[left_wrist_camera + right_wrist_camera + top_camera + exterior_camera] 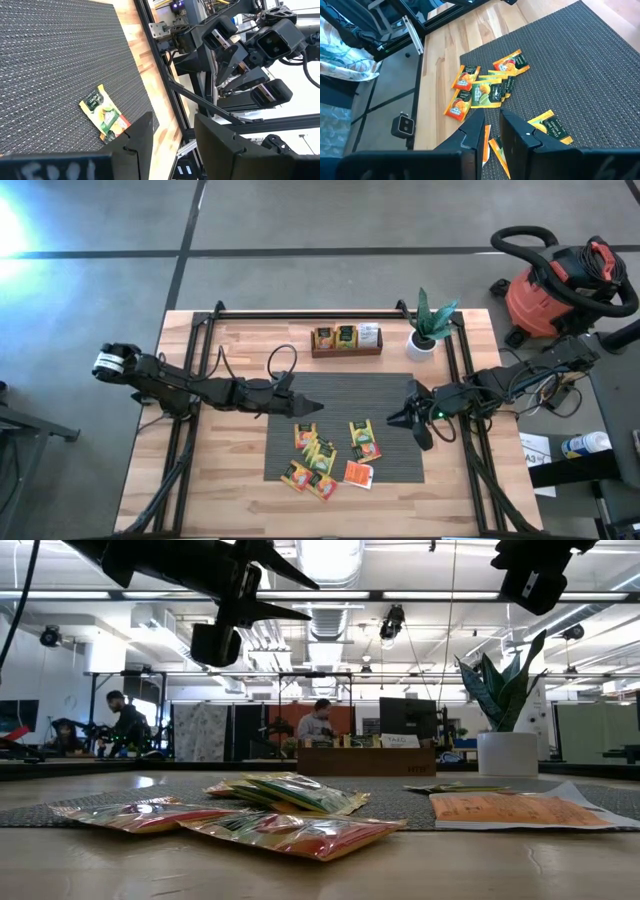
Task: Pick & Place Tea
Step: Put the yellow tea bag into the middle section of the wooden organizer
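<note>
Several tea sachets (320, 458), orange, yellow and green, lie flat in a loose pile on the near half of the grey ribbed mat (345, 390); three lie a little apart to the right, and another (358, 473) straddles the mat's near edge. The pile also shows in the right wrist view (487, 87) and the low view (290, 810). My left gripper (312, 407) (173, 117) hovers open above the mat's left part, its fingers pointing toward the table's right. My right gripper (400, 420) (492, 114) hangs above the mat's right part, with a narrow gap between its fingers and nothing in it.
A dark wooden tray (346, 351) at the far middle holds a few upright sachets (335, 337). A potted plant (425, 330) stands to its right. Black frame rails (195, 370) run along both table sides. A red vacuum (555, 285) sits on the floor beyond the table.
</note>
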Robot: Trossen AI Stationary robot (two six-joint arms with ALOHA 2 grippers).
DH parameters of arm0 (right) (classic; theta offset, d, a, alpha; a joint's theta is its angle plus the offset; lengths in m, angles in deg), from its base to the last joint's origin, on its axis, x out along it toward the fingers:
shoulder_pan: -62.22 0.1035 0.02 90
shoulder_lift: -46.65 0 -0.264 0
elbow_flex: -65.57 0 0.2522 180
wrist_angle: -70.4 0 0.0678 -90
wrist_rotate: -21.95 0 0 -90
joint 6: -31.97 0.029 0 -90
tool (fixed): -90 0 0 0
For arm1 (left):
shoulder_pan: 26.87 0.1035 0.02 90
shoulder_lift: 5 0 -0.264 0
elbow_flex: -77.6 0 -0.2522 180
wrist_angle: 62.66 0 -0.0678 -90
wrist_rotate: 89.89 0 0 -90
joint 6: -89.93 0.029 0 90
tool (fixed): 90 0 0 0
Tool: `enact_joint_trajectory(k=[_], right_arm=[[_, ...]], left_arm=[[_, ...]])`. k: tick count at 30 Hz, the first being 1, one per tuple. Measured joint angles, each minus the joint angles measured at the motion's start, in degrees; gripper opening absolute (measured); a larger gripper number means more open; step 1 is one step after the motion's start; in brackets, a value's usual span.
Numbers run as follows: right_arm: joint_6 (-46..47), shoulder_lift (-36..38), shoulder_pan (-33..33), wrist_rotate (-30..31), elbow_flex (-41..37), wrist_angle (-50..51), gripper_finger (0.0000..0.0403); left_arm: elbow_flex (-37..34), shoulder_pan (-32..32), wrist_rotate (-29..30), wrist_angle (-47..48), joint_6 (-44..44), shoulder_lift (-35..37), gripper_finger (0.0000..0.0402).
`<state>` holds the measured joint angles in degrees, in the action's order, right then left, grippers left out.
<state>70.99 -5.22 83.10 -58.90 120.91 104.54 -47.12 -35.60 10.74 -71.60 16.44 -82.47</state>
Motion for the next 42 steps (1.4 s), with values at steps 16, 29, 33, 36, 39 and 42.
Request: enact_joint_trajectory(k=[16,29,33,36,39,42], right_arm=[[1.9,-1.1,0.0,0.0,0.0,-0.2,0.0057],[6.3,-16.4,-0.6,-0.2,0.0,-11.7,0.0057],[7.7,-20.2,-2.7,-0.4,0.0,-18.2,0.0057],[9.3,-22.7,-4.2,-0.7,0.0,-19.4,0.0057],[12.0,-25.3,-5.4,-1.7,0.0,-19.3,0.0057],[15.1,-28.0,-5.7,-3.8,0.0,-19.4,0.0057]], left_arm=[[-0.4,0.0,0.0,0.2,0.3,0.0,0.0138],[-0.5,0.0,-2.5,10.2,1.7,0.0,0.0138],[-0.5,-0.9,-8.2,13.4,1.9,0.0,0.0138],[-0.6,-2.3,-10.1,14.6,3.5,0.0,0.0138],[-0.6,-3.9,-10.2,15.9,5.1,0.0,0.0138],[-0.6,-5.3,-10.2,15.8,5.7,-0.8,0.0138]])
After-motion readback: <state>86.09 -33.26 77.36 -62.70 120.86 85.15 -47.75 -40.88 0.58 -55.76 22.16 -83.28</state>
